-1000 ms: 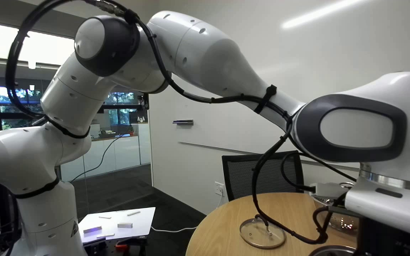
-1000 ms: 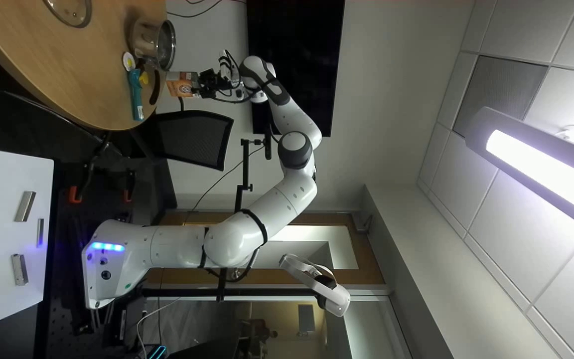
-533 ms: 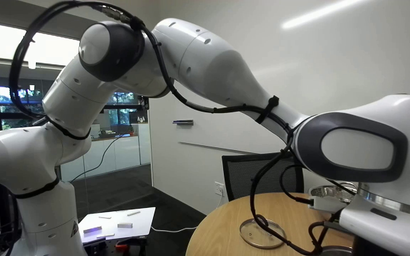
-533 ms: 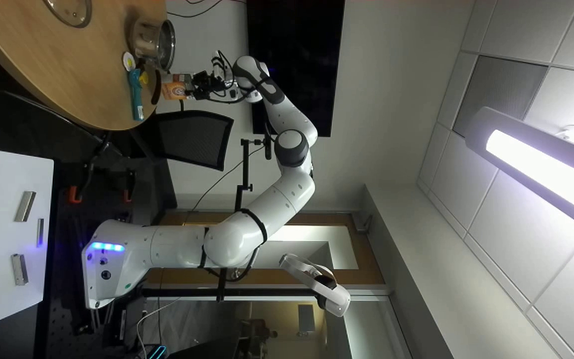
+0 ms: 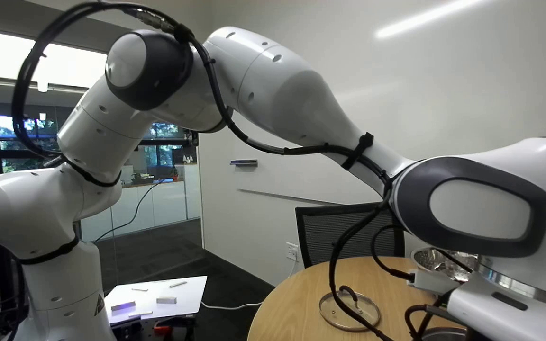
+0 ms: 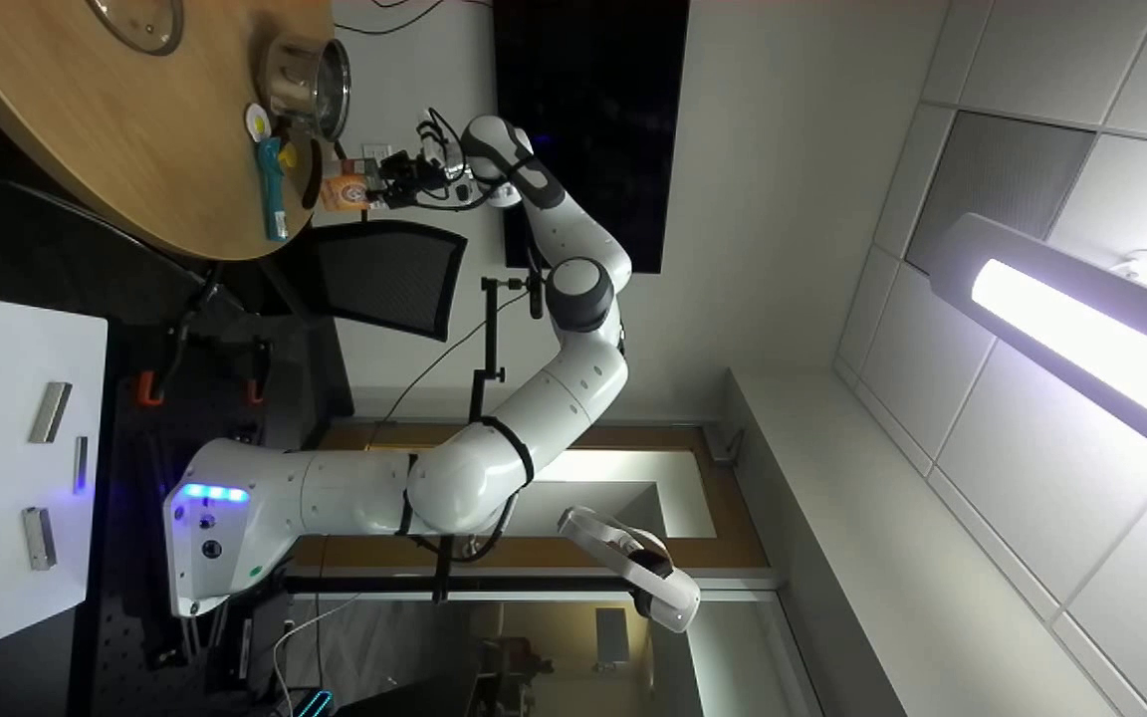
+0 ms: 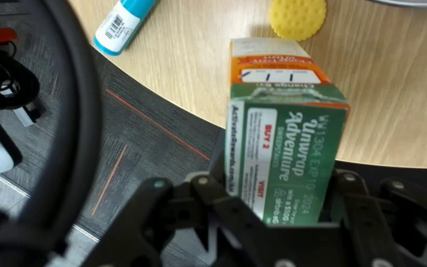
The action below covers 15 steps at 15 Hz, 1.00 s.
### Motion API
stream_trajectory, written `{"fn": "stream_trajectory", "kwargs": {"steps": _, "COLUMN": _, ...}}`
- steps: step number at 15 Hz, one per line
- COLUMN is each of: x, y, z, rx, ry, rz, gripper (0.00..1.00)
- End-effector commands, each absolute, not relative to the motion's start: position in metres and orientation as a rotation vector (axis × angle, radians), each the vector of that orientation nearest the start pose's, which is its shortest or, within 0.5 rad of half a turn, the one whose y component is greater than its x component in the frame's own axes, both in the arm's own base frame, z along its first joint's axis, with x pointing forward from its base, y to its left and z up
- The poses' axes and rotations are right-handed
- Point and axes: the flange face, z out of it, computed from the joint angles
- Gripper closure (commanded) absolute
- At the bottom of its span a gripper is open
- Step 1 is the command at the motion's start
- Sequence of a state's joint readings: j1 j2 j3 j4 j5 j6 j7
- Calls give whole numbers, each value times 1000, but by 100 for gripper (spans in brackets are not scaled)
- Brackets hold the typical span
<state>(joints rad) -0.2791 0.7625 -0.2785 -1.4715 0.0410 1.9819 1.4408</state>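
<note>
My gripper (image 7: 280, 178) is shut on a small cardboard box (image 7: 289, 152). Its near face is green with white print, and its side is orange and white. In the wrist view the fingers are on either side of the box, near the table's curved edge. In an exterior view, turned sideways, the gripper (image 6: 399, 181) holds the orange box (image 6: 344, 191) by the round wooden table (image 6: 145, 129). I cannot tell whether the box touches the table. In an exterior view the hand runs out of frame at lower right beneath the white wrist (image 5: 510, 303), and the box is out of view.
A yellow round scalloped piece (image 7: 298, 18) and a turquoise tube (image 7: 119, 26) lie beside the box. A steel pot (image 6: 300, 88), a white disc (image 6: 257, 121) and a glass lid (image 5: 349, 310) are on the table. A shiny perforated bowl (image 5: 439, 260) and a chair (image 5: 351, 232) stand behind.
The arm has come down with the box still in the gripper. The box has moved closer to table height and sideways, away from the steel pot toward the chair.
</note>
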Motion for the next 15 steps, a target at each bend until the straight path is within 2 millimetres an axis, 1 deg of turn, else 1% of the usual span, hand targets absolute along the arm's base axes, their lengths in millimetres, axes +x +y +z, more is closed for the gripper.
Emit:
{"fn": "stream_trajectory", "kwargs": {"steps": 1, "x": 602, "y": -335, "z": 227, "rx": -1876, "ry": 2816, "rz": 307, "gripper": 73}}
{"fn": "stream_trajectory", "kwargs": {"steps": 4, "x": 600, "y": -331, "z": 219, "rx": -1889, "ry": 2820, "rz": 339, "gripper": 73}}
{"fn": "stream_trajectory", "kwargs": {"steps": 5, "x": 600, "y": -329, "z": 217, "rx": -1884, "ry": 2823, "rz": 346, "gripper": 41}}
{"fn": "stream_trajectory", "kwargs": {"steps": 6, "x": 600, "y": -328, "z": 215, "rx": -1886, "ry": 2826, "rz": 346, "gripper": 22}}
{"fn": "stream_trajectory", "kwargs": {"steps": 7, "x": 600, "y": -326, "z": 214, "rx": -1891, "ry": 2825, "rz": 346, "gripper": 17}}
{"fn": "stream_trajectory", "kwargs": {"steps": 9, "x": 600, "y": -322, "z": 213, "rx": -1887, "ry": 2827, "rz": 346, "gripper": 1}}
{"fn": "stream_trajectory", "kwargs": {"steps": 12, "x": 600, "y": -315, "z": 209, "rx": -1898, "ry": 2822, "rz": 344, "gripper": 0}}
{"fn": "stream_trajectory", "kwargs": {"steps": 15, "x": 601, "y": -302, "z": 205, "rx": -1901, "ry": 2816, "rz": 340, "gripper": 0}}
